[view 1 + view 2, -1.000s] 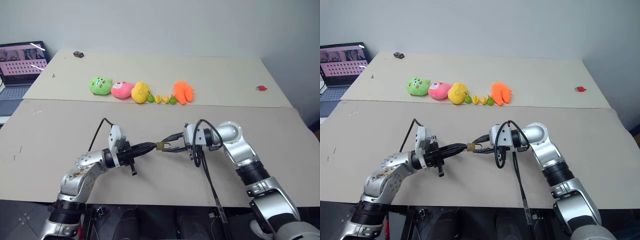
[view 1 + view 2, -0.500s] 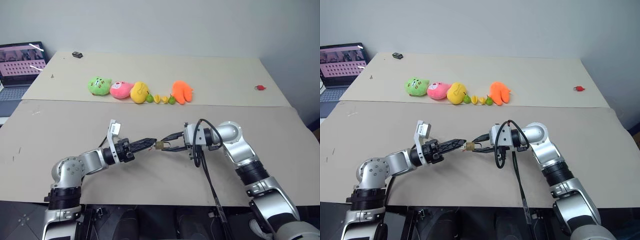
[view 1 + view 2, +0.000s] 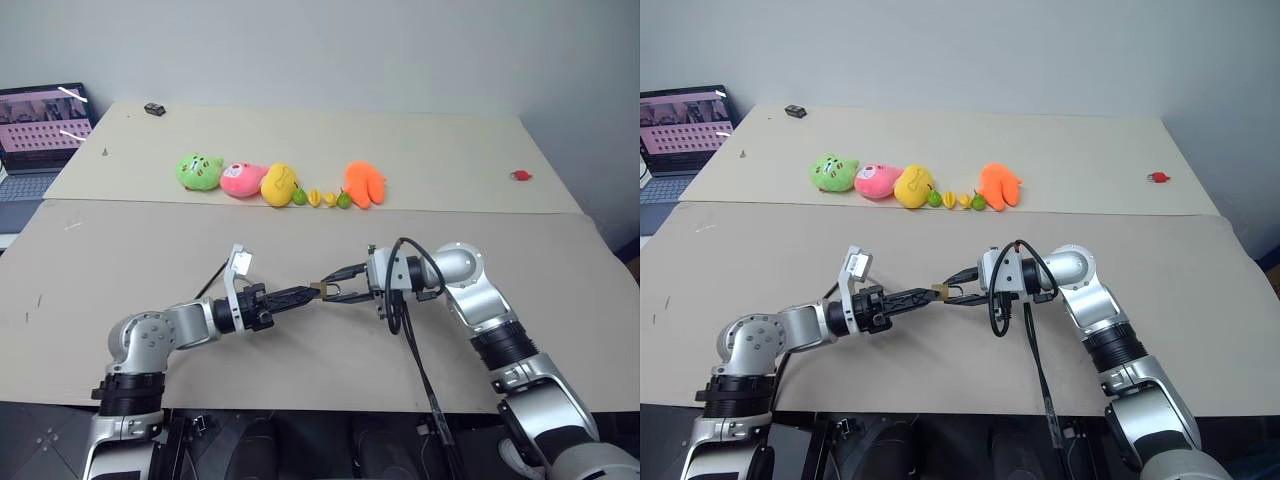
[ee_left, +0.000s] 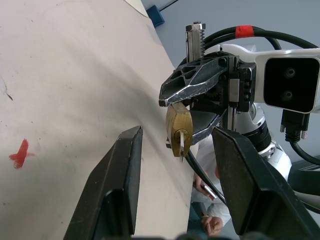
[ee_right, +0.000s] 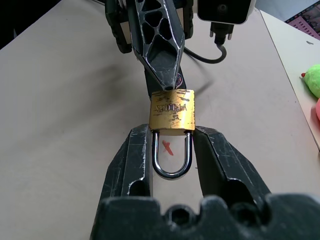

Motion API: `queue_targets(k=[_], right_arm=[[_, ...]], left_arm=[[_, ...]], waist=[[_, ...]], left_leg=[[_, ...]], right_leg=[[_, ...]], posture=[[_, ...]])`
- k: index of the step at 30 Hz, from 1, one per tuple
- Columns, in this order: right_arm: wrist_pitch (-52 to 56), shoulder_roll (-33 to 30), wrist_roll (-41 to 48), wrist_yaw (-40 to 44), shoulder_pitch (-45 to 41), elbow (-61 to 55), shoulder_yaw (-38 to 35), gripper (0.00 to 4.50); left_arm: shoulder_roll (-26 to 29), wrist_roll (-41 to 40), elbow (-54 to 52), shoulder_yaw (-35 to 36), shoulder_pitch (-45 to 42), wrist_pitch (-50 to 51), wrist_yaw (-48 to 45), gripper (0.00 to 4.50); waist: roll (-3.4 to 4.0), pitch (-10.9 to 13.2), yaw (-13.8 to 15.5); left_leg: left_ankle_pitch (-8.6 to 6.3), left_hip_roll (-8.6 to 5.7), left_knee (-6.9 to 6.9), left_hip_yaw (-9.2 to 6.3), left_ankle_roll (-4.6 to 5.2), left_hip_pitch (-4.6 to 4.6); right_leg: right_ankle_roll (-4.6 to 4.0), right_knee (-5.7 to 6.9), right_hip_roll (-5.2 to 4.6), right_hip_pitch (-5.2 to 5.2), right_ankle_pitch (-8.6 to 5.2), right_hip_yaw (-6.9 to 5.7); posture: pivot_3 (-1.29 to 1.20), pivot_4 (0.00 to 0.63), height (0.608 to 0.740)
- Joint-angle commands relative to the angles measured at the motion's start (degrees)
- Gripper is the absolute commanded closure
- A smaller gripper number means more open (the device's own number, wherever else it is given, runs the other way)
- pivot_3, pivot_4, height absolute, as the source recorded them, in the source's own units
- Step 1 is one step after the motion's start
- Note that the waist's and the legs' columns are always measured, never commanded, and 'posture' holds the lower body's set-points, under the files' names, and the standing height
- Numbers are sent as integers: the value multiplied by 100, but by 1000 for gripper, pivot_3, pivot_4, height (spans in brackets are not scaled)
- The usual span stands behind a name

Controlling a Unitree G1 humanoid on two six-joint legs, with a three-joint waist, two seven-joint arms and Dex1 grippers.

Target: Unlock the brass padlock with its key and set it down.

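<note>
In the middle of the frame, above the counter [image 3: 110, 260], the right claw [image 5: 172, 150] is clamped on the brass padlock [image 5: 172, 116]. The left claw [image 4: 175, 165] has rolled and let go — its fingers are apart now. The key [image 4: 181, 142] stays in the lock, so the turn looks done.

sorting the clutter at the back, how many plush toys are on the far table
4, in one row on the far table: green plush, pink plush, yellow plush, then orange plush past four tiny toy fruits. None looks hidden.

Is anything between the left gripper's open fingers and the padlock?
Nothing but the key: in the left wrist view the left gripper stands open around the brass padlock.
</note>
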Motion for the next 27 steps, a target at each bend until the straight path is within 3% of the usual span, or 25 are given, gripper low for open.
queue_targets(k=[1,9,12,16,27], right_arm=[[-100,32,98,-66,-116,-226,-109,3635],[-90,-10,91,-107,-94,-276,-143,3635],[-104,-24,76,-121,-99,-253,-151,3635],[-154,-40,62,-125,-107,-181,-131,3635],[-261,-28,34,-105,-163,-6,-94,3635]], left_arm=[[-121,172,63,-138,-213,-211,-150,2193],[-244,442,141,-308,-275,-330,-313,2193],[-295,529,150,-279,-280,-422,-333,2917],[-335,538,169,-192,-341,-430,-293,4417],[-221,426,-79,-24,-238,-289,-193,4433]], waist=[[0,0,3],[0,0,2],[0,0,1],[0,0,3],[0,0,2]], left_leg=[[0,-1,0,0,0,0],[0,-2,0,-1,0,-3],[0,-1,0,-1,0,-2],[0,-2,0,0,0,-4],[0,-2,0,-1,0,-4]], right_leg=[[0,0,0,1,0,0],[0,-1,-1,-1,0,0],[1,-1,0,-1,0,0],[0,-2,-1,-1,0,0],[0,-1,-1,-1,0,0]], posture=[[0,150,722],[0,150,722],[0,150,722],[0,150,722],[0,150,722]])
